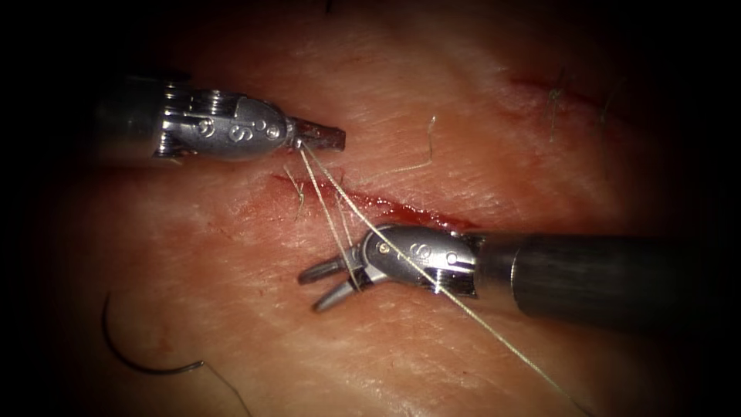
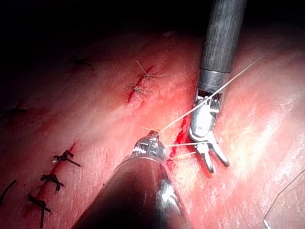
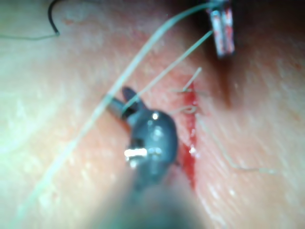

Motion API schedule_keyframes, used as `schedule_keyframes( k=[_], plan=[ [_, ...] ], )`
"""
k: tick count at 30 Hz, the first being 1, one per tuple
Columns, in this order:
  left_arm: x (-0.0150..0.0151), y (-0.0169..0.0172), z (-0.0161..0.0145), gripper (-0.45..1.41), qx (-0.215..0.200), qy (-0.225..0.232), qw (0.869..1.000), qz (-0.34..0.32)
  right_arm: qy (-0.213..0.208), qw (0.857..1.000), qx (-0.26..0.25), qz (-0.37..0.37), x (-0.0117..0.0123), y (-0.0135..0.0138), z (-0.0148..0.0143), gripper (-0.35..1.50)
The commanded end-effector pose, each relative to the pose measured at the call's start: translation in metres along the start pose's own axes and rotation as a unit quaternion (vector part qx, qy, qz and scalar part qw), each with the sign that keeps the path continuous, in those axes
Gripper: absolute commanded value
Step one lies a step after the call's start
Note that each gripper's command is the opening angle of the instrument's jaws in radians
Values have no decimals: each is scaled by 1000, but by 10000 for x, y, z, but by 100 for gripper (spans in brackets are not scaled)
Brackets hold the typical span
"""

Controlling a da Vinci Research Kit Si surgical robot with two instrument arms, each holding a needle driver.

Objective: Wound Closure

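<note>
The cut (image 1: 386, 207) runs slantwise across the tissue (image 1: 478, 139), wet with red fluid. My left tool (image 1: 330, 138) hovers just above the cut's left end, jaws shut on the pale thread (image 1: 318, 187). Two strands drop from it across the cut to my right tool (image 1: 320, 284). That tool's jaws stand open below the cut, with the thread wrapped over their base (image 1: 356, 272). A long strand (image 1: 502, 340) trails off to the lower right. The dark curved needle (image 1: 127, 357) lies free on the tissue at the lower left, held by neither tool. The same open jaws (image 2: 213, 161) (image 3: 121, 98) carry thread.
A knotted stitch with short ends (image 1: 296, 189) sits at the cut's left end, and a loose cut end of thread (image 1: 426, 150) lies above the cut. A second red mark (image 1: 540, 89) lies at the upper right. Dark stitches (image 2: 52, 179) close another cut.
</note>
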Motion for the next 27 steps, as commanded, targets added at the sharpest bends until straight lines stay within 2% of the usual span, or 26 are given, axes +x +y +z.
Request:
schedule_keyframes(
  k=[1, 4, 7, 8, 17, 24, 27],
  plan=[
    [-6, 0, 10, -45, 1, 8, 1000, 3, 20, 1000, -3, 3, -1, 1, 2, 44],
    [-21, -4, 13, -45, 13, 26, 1000, 11, 61, 998, -12, 7, 3, 1, 0, 51],
    [-32, -9, 13, -45, 30, 53, 998, 14, 82, 996, -29, 12, 4, 3, 1, 83],
    [-34, -11, 13, -45, 33, 61, 998, 14, 88, 995, -36, 12, 4, 4, 3, 88],
    [-33, -5, 30, -45, 52, 124, 990, 29, 150, 986, -60, 25, 2, 18, 21, 86],
    [-40, 8, 31, -45, 51, 155, 986, 46, 171, 980, -94, 34, 2, 31, 3, 78],
    [-55, 13, 27, -45, 48, 161, 984, 54, 185, 977, -103, 37, 4, 32, -3, 73]
  ],
)
